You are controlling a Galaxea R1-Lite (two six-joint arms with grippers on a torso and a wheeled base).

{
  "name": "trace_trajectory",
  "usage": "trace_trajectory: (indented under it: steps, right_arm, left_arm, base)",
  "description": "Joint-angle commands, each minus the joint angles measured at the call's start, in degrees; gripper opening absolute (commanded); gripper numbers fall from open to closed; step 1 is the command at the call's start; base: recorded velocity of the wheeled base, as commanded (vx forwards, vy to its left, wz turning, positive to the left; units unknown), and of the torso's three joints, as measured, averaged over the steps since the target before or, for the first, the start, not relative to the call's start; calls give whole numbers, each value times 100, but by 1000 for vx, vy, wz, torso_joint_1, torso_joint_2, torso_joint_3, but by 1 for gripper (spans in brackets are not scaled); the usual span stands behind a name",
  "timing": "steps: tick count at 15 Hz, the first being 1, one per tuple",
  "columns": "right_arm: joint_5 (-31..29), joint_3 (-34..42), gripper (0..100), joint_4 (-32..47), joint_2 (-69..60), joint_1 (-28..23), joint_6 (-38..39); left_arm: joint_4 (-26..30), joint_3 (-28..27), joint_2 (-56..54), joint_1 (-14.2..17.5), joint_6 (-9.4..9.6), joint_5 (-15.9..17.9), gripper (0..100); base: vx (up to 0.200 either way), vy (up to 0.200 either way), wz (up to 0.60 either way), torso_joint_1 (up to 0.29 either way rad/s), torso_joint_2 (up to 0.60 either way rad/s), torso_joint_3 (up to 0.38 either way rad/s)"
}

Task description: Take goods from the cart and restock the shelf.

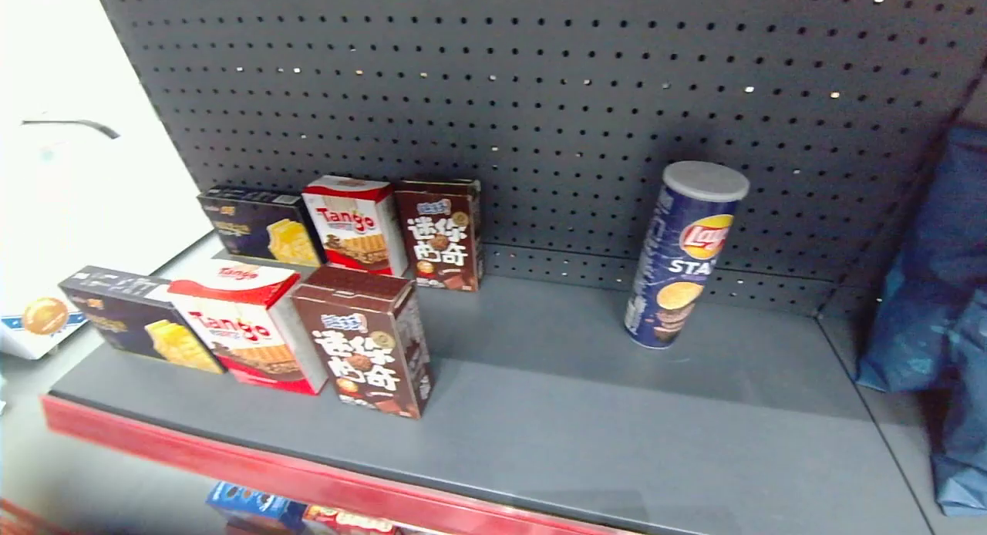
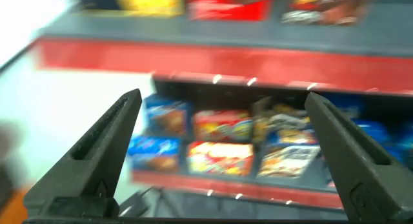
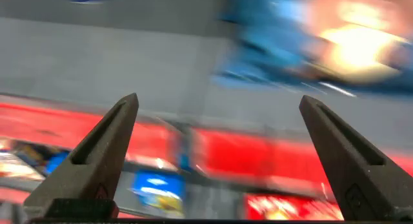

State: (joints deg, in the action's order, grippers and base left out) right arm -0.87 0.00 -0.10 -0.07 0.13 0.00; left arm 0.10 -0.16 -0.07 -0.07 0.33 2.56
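The perforated metal back panel [image 1: 540, 95], dark grey and dotted with round holes, is rising behind the shelf [image 1: 586, 412], a flat, smooth grey board that is carrying a glossy red strip [image 1: 231, 462] along its front edge. A crinkled blue bag [image 1: 933, 288] is lying at the right end. A tall round chips can [image 1: 682, 257] with a pale flat lid is standing upright toward the back right, its long axis vertical and its label facing forward. At the left, six cardboard boxes are standing in two rows with their fronts turned forward: the front row [image 1: 247, 327] near the edge, the back row [image 1: 355, 225] against the panel. The left gripper [image 2: 222, 98] is hanging in front of a lower shelf of colourful packets [image 2: 222, 143], its dark wedge-shaped fingers spread and holding nothing. The right gripper [image 3: 218, 100] is likewise spread wide and holding nothing.
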Motion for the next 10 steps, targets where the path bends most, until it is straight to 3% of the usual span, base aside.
trace_trajectory:
  steps: [1, 10]
  right_arm:
    - [-1, 0, 100, 1, 7, 4, -9]
    - [-1, 0, 100, 1, 7, 4, -9]
  left_arm:
    - [-1, -2, 7, -1, 2, -1, 100]
    - [-1, -2, 7, -1, 2, -1, 100]
  base:
    - [0, 0, 600, 7, 7, 2]
    - [0, 0, 600, 2, 3, 2]
